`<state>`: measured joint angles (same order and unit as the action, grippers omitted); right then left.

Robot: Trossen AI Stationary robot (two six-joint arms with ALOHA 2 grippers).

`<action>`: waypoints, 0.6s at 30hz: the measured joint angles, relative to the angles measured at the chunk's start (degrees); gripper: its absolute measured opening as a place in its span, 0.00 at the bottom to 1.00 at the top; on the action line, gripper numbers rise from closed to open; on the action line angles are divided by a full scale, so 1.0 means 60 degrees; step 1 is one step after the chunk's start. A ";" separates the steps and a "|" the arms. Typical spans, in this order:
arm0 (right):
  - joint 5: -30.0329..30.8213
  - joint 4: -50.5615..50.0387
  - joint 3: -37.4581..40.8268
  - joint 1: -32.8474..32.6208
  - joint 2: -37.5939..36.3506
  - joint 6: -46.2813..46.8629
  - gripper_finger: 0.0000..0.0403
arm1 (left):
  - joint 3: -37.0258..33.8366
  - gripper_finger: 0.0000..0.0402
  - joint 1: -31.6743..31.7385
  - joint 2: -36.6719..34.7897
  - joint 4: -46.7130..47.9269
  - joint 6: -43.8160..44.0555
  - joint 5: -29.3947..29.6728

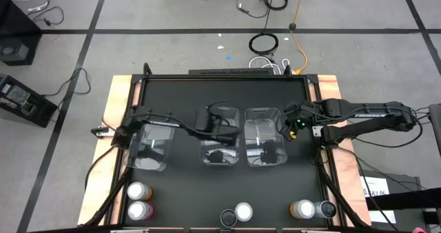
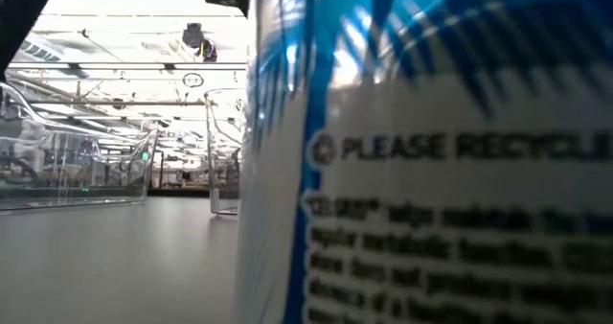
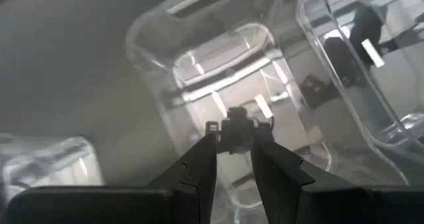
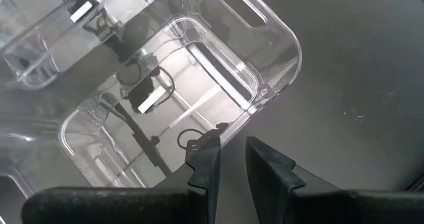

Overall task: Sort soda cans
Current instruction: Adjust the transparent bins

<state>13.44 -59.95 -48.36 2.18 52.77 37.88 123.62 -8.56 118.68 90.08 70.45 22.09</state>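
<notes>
— Where are the soda cans?

— All six stand along the table's near edge, outside the bins. Two pink cans [image 1: 138, 191] [image 1: 140, 210] sit one behind the other at the left, a silver-topped can [image 1: 243, 211] beside a dark can [image 1: 228, 217] in the middle, and an orange can [image 1: 301, 208] touching a dark one [image 1: 326, 208] at the right. One can [image 2: 431, 151] stands right against the low camera, its blue-and-white side filling most of that view.

— And the bins?

— Three clear bins in a row mid-table: left bin [image 1: 148, 149], middle bin [image 1: 220, 143], right bin [image 1: 265, 138]. No can is in any of them.

— The arms?

— The left arm stretches across from the left, over the left bin, its left gripper [image 1: 219, 132] hanging above the middle bin. The right arm reaches in from the right edge, the right gripper [image 1: 291, 123] at the right bin's outer rim.

— Fingers?

— Each pair stands a narrow gap apart, gripping nothing: left gripper [image 3: 233, 151], right gripper [image 4: 232, 154].
</notes>
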 joint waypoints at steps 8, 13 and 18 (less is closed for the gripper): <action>-0.0003 0.0373 0.0000 0.0006 0.0055 0.0734 0.16 | -0.3669 0.26 -0.0478 -0.2862 -0.0085 0.0557 0.0426; -0.0001 0.0512 0.0000 0.0006 0.0059 0.1296 0.16 | -0.6456 0.26 -0.0748 -0.5053 -0.0416 0.2122 0.0126; -0.0001 0.0702 0.0000 0.0007 0.0063 0.1876 0.16 | -0.8359 0.26 -0.1046 -0.6975 -0.1853 0.3189 0.0069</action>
<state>13.43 -55.74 -48.36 2.22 53.15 49.14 73.47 -14.84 76.83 78.96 89.58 22.50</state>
